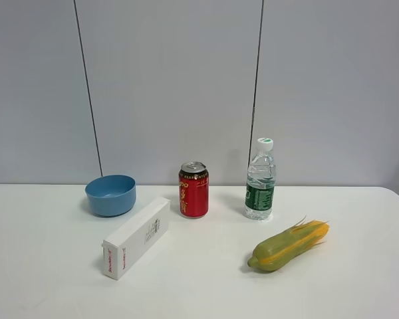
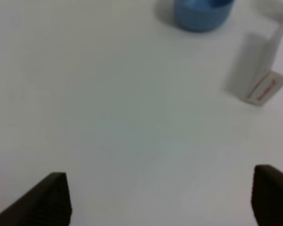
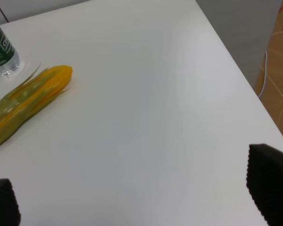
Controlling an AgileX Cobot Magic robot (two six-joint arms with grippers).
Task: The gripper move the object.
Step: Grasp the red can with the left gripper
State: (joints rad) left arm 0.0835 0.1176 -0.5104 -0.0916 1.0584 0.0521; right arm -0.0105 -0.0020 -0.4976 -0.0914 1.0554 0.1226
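The red drink can (image 1: 193,191) with yellow characters and a silver top stands upright at the middle back of the white table (image 1: 199,286). No arm or gripper shows in the exterior high view. In the left wrist view my left gripper (image 2: 160,200) is open, its two black fingertips (image 2: 49,200) far apart over bare table, empty. In the right wrist view my right gripper (image 3: 141,200) is open and empty over bare table near the table's right edge. Only a red sliver of the can shows in the left wrist view, and the can does not show in the right wrist view.
A blue bowl (image 1: 111,195) sits left of the can, and also shows in the left wrist view (image 2: 200,13). A white box (image 1: 136,237) lies in front of it (image 2: 262,63). A clear water bottle (image 1: 261,181) stands right of the can (image 3: 1,49). A toy corn cob (image 1: 289,245) lies front right (image 3: 26,103).
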